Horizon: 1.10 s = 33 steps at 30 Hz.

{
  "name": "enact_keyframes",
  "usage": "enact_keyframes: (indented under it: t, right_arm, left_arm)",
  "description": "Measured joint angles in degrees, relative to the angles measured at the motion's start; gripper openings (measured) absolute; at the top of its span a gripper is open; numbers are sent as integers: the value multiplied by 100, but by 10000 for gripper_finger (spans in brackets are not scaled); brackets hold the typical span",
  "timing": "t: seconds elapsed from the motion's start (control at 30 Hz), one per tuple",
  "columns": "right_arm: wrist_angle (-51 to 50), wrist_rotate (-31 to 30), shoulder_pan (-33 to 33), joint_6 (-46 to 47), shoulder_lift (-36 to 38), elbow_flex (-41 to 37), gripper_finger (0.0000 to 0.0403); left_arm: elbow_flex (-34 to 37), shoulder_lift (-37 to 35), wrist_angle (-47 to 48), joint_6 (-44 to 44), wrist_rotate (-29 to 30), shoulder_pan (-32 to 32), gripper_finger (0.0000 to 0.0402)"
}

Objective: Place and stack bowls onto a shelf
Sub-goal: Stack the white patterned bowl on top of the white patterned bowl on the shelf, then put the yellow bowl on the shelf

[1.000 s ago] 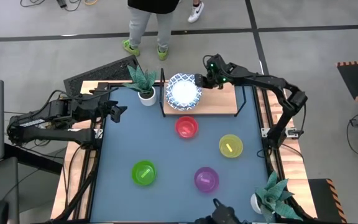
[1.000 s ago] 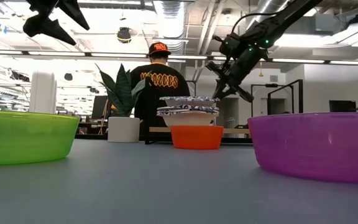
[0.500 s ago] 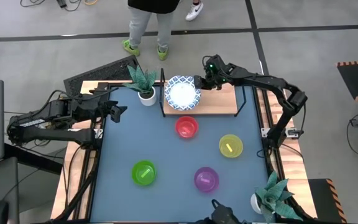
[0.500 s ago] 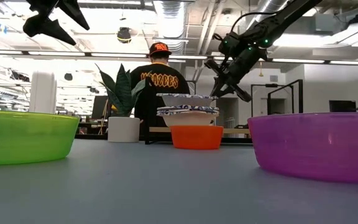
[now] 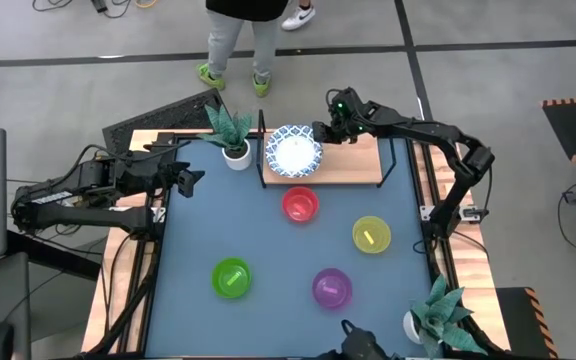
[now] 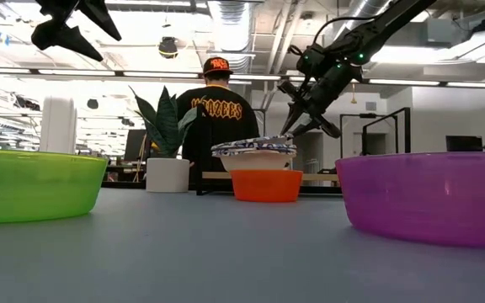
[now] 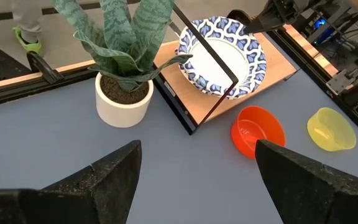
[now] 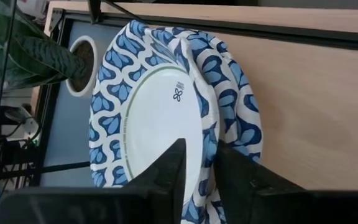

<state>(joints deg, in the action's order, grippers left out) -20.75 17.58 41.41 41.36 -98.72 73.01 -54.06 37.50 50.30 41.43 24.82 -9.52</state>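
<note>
The right gripper (image 5: 320,131) is releasing the rim of the top blue-patterned bowl (image 5: 294,152), stacked at the shelf's (image 5: 353,163) left end. The left gripper (image 5: 190,176), fingers apart, is hovering over the table's left edge. No legible writing is showing on the bowls.

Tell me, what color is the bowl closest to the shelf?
Red, seen best in the high view.

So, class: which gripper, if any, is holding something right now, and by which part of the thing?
Neither: the right gripper is releasing the rim of the top blue-rimmed bowl on the stack on the shelf. The left gripper holds nothing, jaws open, beside the table.
</note>
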Motion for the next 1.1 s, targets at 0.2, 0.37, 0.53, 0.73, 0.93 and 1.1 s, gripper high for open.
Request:
enact_keyframes:
  t: [0.2,0.37,0.53,0.73,0.93,1.1]
  right_arm:
    - [-112,59,159,-157,116,2,119]
    - [-322,59,278,-292,334,9,123]
    - [-240,191,305,-563,596,9,118]
    - [-1133,769,100,-1235,736,13,104]
    - [-3108,641,-471,-2403,1039,11,102]
    - [-4285,-216,-1283,-3368,1186,-13,102]
  left_arm:
    - [0,0,2,-2,-42,0,300]
    - [0,0,2,-2,-44,0,300]
    - [0,0,15,-4,-44,0,300]
    - [0,0,39,-4,-67,0,300]
    - [0,0,39,-4,-103,0,300]
    - [0,0,39,-4,-101,0,300]
